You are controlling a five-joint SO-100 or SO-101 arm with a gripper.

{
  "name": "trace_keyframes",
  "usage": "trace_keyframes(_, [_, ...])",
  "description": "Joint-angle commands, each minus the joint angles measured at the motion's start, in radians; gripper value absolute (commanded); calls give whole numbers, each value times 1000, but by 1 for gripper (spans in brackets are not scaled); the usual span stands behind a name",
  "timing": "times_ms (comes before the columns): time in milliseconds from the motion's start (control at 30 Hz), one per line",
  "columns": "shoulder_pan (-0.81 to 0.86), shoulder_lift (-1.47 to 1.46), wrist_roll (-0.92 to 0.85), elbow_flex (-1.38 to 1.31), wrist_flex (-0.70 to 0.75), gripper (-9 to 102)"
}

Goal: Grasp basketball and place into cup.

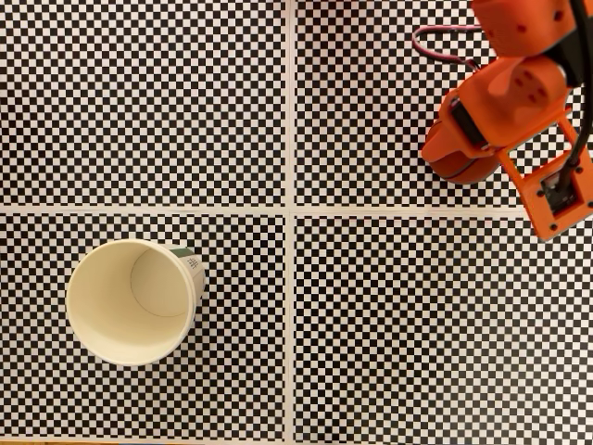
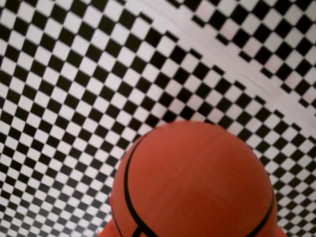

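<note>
One cup [image 1: 132, 302] stands upright on the checkered mat [image 1: 389, 324], lower left in the fixed view, well apart from the orange arm [image 1: 505, 102] at upper right. Wrist view: the basketball [image 2: 195, 182] fills the lower frame, clasped by the gripper.

From my station the fixed view is bright, evenly lit and sharp across the checkered mat [image 1: 389, 315]. The cup [image 1: 130, 301] throws only a faint soft shadow toward the mat's lower left, and its pale inside shows no glare. My wrist view is softer: the basketball [image 2: 192, 182] sits close and slightly blurred, with a mild sheen on top, and the squares smear toward the edges.
</note>
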Motion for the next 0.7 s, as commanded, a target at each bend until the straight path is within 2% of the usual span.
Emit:
trace_keyframes(0, [0,54,15,0,-6,22])
trace_keyframes(267, [58,198,9,2,12,24])
trace_keyframes(667, [224,535,-66,21,141,22])
